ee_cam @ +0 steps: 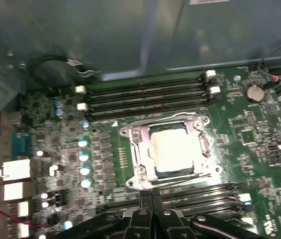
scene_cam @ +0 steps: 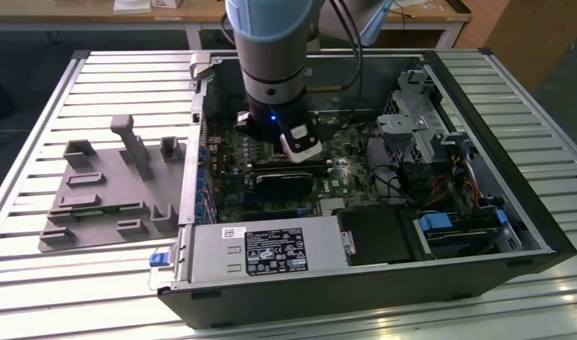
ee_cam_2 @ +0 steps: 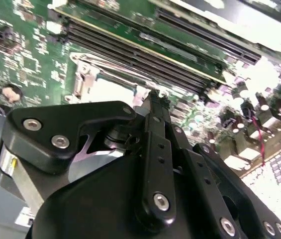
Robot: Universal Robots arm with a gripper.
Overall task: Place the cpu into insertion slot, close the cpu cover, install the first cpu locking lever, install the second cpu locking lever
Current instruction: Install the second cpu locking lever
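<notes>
In the first wrist view the cpu (ee_cam: 172,149) lies flat in the insertion slot (ee_cam: 167,177), its silvery top showing through the window of the cpu cover (ee_cam: 136,152), which lies down over it. Thin wire locking levers run along two opposite sides of the socket (ee_cam: 162,119) (ee_cam: 180,179). My gripper (ee_cam: 151,195) is shut with nothing visible between its black fingers, its tips just outside the socket's edge by one lever. The second wrist view shows the gripper (ee_cam_2: 152,95) shut beside the bright cpu (ee_cam_2: 108,92). In the exterior view the arm (scene_cam: 272,85) reaches down into the open computer case.
Long black memory slots (ee_cam: 145,97) flank the socket on both sides. The case's metal wall (ee_cam: 130,35) rises close behind. A black card (scene_cam: 283,177), the power supply (scene_cam: 260,249) and drive cage (scene_cam: 430,134) crowd the case. A grey fixture (scene_cam: 109,191) lies on the slatted table at the exterior view's left.
</notes>
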